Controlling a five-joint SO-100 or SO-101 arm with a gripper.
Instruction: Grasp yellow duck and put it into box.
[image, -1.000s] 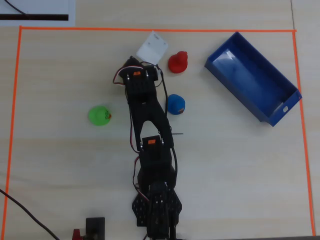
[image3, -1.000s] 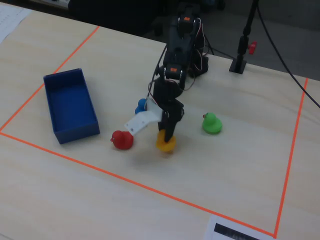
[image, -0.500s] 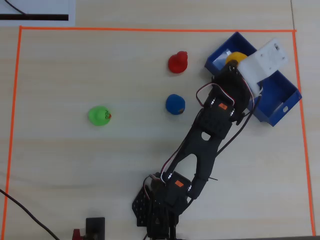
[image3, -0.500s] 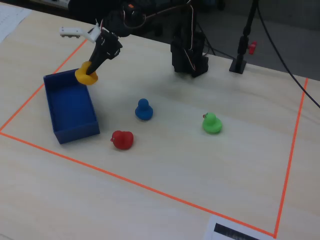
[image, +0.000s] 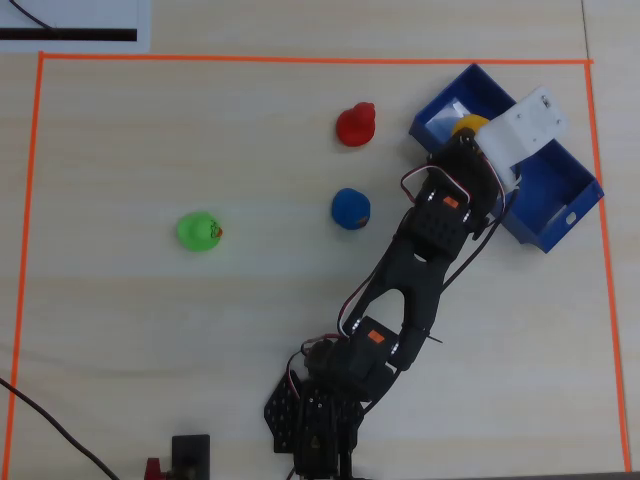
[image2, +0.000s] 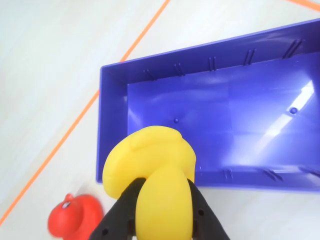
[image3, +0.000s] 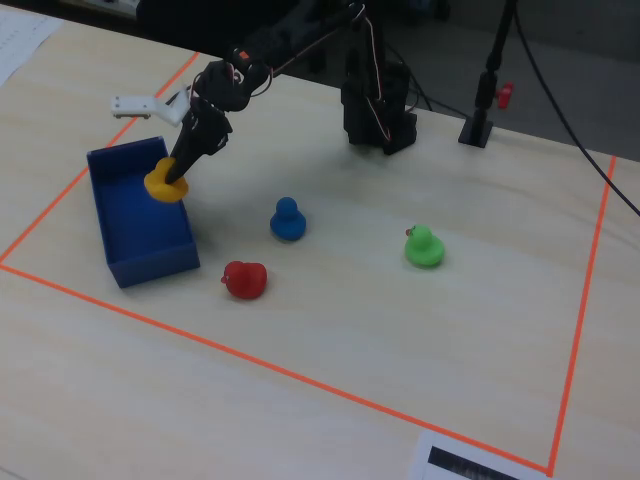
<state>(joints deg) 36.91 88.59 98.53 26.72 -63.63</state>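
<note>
pale wood-grain laminate makes up the surface (image3: 330, 330), marked off by a thin orange tape line (image3: 300, 377) that frames the work area. taking the box (image3: 130, 215) as the landmark and reading the fixed view from left to right: the box itself sits at the left, a glossy blue plastic tray, rectangular with low straight walls; in the wrist view its smooth floor (image2: 225, 125) shines with reflected light and small moulded ribs line the inner walls. the black pincer (image3: 172, 180) hangs over the box's right-hand long wall, its two fingers (image2: 117, 217) closed on the yellow duck (image3: 163, 185), a smooth, rounded rubbery toy that is held above the box's edge, not resting on its floor. in the wrist view the duck (image2: 152, 185) bulges out between the fingers, filling the gap. just right of the box's near corner lies the red duck (image3: 244, 279), glossy and plump. further right of the box stands a blue duck (image3: 287, 220), round-bodied with a small knob of a head. well to the right of the box sits the green duck (image3: 424, 247), bright and translucent-looking with a tiny orange beak.
</note>
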